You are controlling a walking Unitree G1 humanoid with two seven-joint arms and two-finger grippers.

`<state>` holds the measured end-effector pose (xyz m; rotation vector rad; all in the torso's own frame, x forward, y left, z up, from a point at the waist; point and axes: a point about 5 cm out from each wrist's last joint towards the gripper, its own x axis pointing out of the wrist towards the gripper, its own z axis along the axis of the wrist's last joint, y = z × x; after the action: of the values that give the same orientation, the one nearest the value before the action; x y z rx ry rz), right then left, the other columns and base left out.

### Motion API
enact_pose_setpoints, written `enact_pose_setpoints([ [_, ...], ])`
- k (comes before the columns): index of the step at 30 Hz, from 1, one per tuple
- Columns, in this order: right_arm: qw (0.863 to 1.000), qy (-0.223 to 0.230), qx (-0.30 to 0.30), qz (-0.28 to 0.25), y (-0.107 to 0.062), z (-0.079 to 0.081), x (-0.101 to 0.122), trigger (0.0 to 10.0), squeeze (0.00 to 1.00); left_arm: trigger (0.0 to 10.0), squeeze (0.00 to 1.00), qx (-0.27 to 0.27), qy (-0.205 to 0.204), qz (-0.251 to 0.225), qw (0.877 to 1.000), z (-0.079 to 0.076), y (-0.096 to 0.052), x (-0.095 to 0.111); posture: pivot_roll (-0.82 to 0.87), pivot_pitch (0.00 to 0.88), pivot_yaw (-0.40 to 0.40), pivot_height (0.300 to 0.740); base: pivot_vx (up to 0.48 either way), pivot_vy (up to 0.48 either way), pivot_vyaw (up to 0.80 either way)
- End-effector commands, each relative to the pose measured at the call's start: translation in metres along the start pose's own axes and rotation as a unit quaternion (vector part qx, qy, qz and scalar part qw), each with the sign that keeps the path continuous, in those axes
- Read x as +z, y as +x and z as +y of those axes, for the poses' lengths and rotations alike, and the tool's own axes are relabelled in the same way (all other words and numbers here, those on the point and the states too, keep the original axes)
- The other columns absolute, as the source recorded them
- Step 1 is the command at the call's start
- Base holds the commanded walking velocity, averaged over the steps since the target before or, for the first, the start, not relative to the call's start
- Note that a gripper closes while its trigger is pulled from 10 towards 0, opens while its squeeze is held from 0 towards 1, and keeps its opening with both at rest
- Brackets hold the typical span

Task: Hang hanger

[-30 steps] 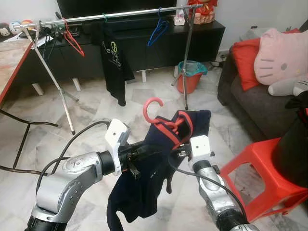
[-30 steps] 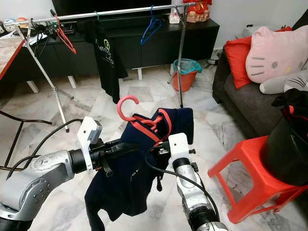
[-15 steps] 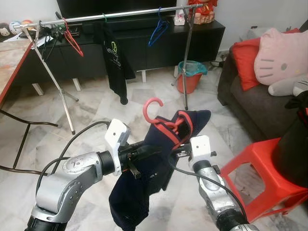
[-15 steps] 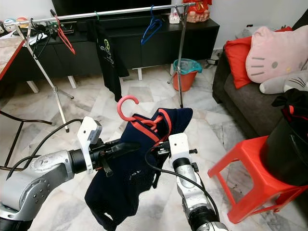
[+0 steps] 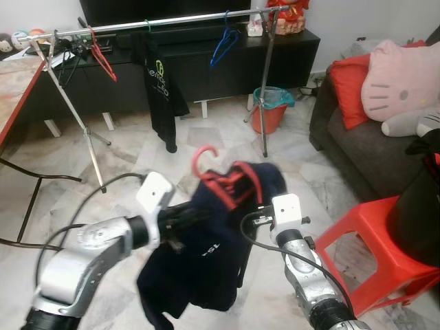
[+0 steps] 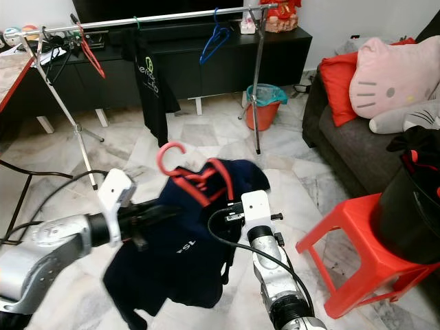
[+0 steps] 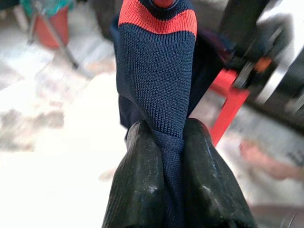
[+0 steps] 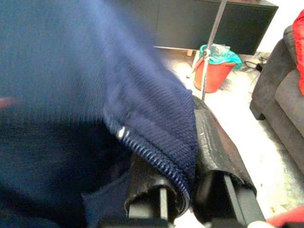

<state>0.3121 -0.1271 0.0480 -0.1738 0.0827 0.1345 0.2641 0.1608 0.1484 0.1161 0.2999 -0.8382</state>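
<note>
Left gripper (image 7: 166,156): both black fingers (image 7: 140,190) pressed together on a fold of the navy garment (image 5: 206,254); ribbed knit with a red band rises straight out from between them.
Right gripper (image 8: 190,156): fingers closed on the garment's zip edge, cloth draped over and between them; one finger (image 8: 216,142) bare on its outer side.
Red hanger (image 6: 189,175): inside the garment's neck, between the two grippers and above them; hook (image 5: 201,155) curls up free, touching nothing.
Navy garment: strung between both grippers, bulk sagging below the arms over the marble floor (image 5: 124,158); left side blurred.
Clothes rail (image 6: 151,17): metal bar on tripod legs, well apart from the hanger, in front of the black cabinet (image 5: 206,62).
On the rail: a red hanger (image 5: 102,58) near its left end, a black T-shirt (image 6: 148,75) at middle, a blue hanger (image 6: 212,38) toward the right end.
Right side: red stool (image 5: 371,254), sofa with pink cushion (image 6: 388,72).
</note>
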Motion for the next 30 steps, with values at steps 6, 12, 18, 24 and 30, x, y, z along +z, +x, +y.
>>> enact_pose_setpoints([
  [6,1.000,-0.010,0.002,0.008,0.003,0.000,0.001,0.0,0.00,10.0,0.00,-0.042,0.060,0.071,0.995,0.000,-0.019,-0.018,0.01,0.056,0.014,0.740,0.000,0.000,0.00],
  [12,0.999,-0.019,0.008,0.025,0.003,-0.001,-0.003,0.0,0.00,10.0,0.00,-0.110,0.059,0.049,0.991,0.000,-0.046,-0.010,0.02,0.058,0.011,0.740,0.000,0.000,0.00],
  [18,0.999,-0.024,0.016,0.045,0.003,0.001,-0.008,0.0,0.00,10.0,0.00,-0.129,0.089,0.038,0.987,0.002,-0.059,-0.006,0.02,0.061,0.006,0.740,0.000,0.000,0.00],
  [24,0.998,-0.026,0.018,0.062,0.001,0.000,-0.014,0.0,0.00,10.0,0.00,-0.153,0.090,-0.008,0.984,0.002,-0.066,0.004,0.02,0.061,0.002,0.740,0.000,0.000,0.00],
  [30,0.997,-0.025,0.016,0.068,0.000,-0.001,-0.017,0.0,0.00,10.0,0.00,-0.107,0.084,-0.031,0.990,0.014,-0.067,0.007,0.02,0.060,0.003,0.740,0.000,0.000,0.00],
])
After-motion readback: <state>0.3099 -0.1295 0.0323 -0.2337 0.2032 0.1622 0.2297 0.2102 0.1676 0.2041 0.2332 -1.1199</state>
